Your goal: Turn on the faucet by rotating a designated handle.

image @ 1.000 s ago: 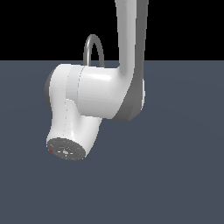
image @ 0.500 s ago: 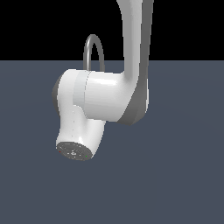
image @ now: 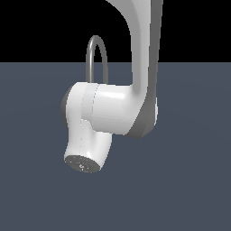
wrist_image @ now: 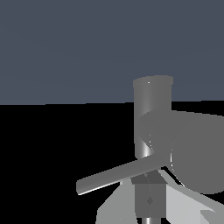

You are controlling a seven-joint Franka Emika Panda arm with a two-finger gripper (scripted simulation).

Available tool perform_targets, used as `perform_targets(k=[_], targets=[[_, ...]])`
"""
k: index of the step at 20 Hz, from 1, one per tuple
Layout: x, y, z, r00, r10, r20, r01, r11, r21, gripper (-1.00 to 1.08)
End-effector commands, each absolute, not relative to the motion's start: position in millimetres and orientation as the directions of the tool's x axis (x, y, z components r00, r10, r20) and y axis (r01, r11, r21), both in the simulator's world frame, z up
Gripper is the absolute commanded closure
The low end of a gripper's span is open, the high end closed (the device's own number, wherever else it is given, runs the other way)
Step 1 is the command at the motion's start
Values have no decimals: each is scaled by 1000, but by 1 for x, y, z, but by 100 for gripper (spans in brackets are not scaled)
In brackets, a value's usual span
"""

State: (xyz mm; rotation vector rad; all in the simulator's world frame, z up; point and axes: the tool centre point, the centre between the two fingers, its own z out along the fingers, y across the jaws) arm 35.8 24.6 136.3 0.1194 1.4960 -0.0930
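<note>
In the exterior view we see the white arm (image: 113, 113) nearest the camera, its bulky joints filling the centre and hiding most of what lies beyond. On the far side of the arm, the faucet (image: 96, 56) shows only as the top of its grey arched spout, rising above the arm just left of the upright link. The grey floor (image: 194, 180) extends back to a horizon, with black above it. In the wrist view we see the faucet's base and spout tube close up, with the handle (wrist_image: 120, 174) as a thin grey rod projecting sideways from the base. The gripper is shut and grips nothing: its fingers show at the bottom of the wrist view, their tips together
</note>
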Motion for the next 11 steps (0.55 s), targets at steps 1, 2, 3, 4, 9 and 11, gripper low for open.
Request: perform_targets(k=[1, 2, 3, 4, 9, 11], targets=[[33, 21, 110, 38, 7, -999, 143, 990, 12, 108], [33, 21, 105, 34, 5, -999, 145, 989, 10, 108], [33, 20, 100, 30, 4, -1000, 147, 989, 8, 108], [32, 20, 94, 25, 3, -1000, 149, 989, 7, 108], [29, 17, 68, 3, -3, -1000, 158, 987, -2, 108], [29, 16, 63, -1, -4, -1000, 160, 987, -4, 108]])
